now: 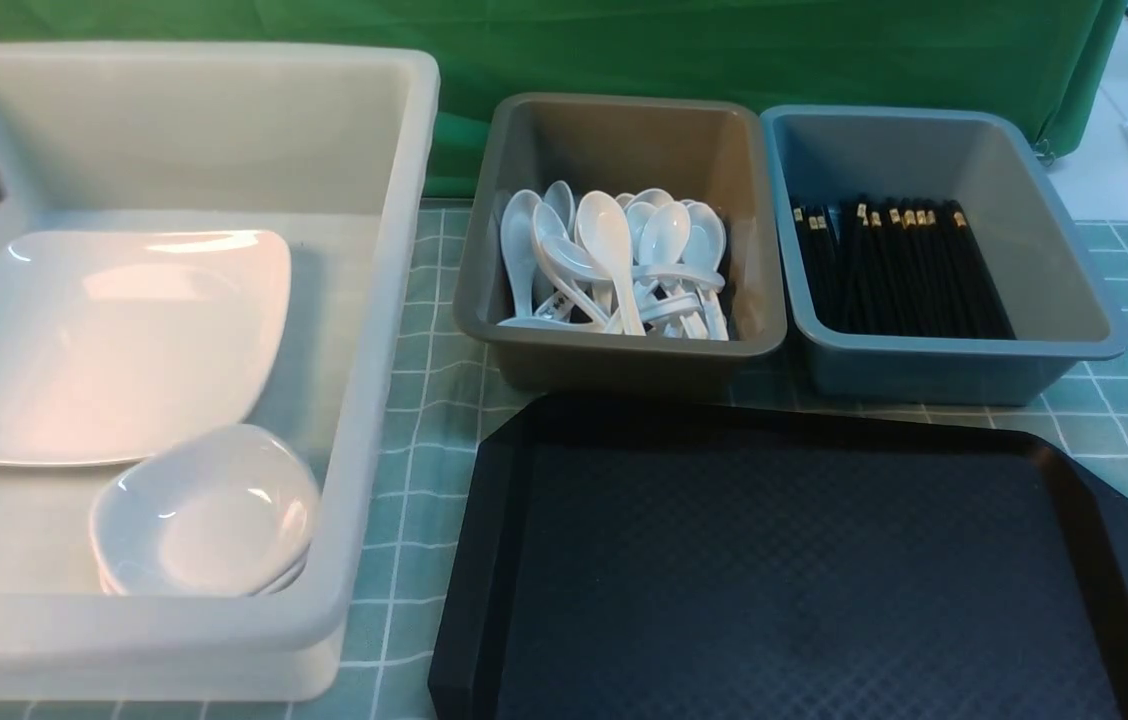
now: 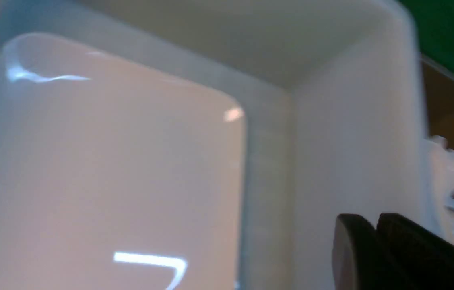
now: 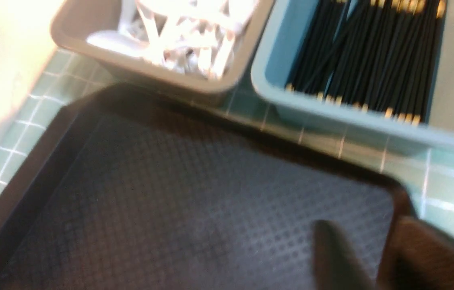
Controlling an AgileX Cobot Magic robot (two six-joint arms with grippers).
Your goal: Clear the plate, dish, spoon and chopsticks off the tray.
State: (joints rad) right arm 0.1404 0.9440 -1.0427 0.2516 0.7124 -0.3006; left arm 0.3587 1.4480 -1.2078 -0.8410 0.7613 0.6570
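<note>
Though perhaps blurred, tray (image 1: pixel 804 590) rim unobstructed.

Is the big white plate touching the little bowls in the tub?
Cannot tell. In the front view the plate edge meets the small dishes, but overlap hides any contact.

a white tub (image 1: pixel 379 330), a grey bin (image 1: pixel 524 350) and a blue-grey bin (image 1: pixel 1074 300) stand on a green checked cloth (image 1: pixel 424 400).

Lab setup, green backdrop (image 1: pixel 724 50), sorting bins (image 1: pixel 624 250)
</note>
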